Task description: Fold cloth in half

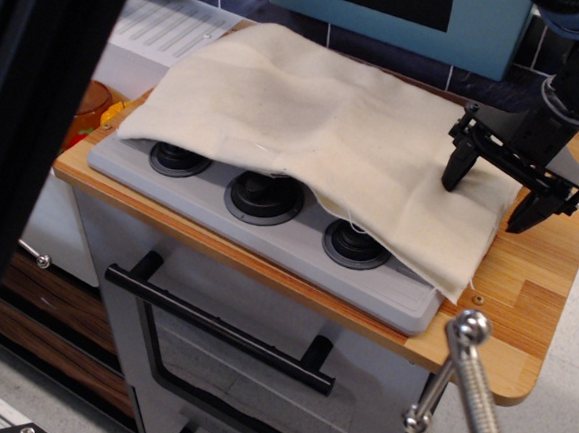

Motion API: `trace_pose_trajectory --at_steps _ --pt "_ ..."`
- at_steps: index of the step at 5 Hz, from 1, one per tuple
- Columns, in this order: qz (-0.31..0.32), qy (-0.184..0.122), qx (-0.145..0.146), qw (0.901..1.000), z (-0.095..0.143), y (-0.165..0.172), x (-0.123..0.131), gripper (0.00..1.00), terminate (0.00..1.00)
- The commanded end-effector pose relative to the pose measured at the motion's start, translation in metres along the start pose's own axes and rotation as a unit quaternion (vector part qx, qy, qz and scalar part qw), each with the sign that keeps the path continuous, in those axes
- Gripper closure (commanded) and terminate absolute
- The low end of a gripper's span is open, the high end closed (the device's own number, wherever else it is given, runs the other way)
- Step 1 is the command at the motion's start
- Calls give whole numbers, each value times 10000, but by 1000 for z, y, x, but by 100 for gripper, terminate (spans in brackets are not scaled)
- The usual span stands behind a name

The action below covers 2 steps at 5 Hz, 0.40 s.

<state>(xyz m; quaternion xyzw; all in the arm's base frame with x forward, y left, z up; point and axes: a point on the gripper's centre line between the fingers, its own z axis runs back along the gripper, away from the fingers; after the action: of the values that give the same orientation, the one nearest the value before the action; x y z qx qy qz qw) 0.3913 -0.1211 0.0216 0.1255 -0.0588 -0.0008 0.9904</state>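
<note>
Black gripper (488,200), jaws wide open and empty, is straddling the cream-beige woven cloth (316,138) edge at right of frame; pinch only the hem.

I've got one view only, nothing to cross-check against. Camera sits high, in front of the unit, angled down and slightly from the front-right corner. Mid range: the whole grey plastic toy stovetop (268,237) and its light wooden countertop (534,296) fit in frame, black oven door handle (219,315) at bottom. A dark blurred vertical bar (21,125) very near the lens blocks the left edge. An out-of-focus silver metal knobbed rod (463,376) intrudes bottom right. Blue tiled back wall (286,6) runs along the top.
</note>
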Motion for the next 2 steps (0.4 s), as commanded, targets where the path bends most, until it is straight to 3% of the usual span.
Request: trace_pose_trajectory --at_steps 1,2 --pt "395 -231 107 9989 10 38 6 100 0" --pt "552 -253 77 9981 19 54 9 100 0"
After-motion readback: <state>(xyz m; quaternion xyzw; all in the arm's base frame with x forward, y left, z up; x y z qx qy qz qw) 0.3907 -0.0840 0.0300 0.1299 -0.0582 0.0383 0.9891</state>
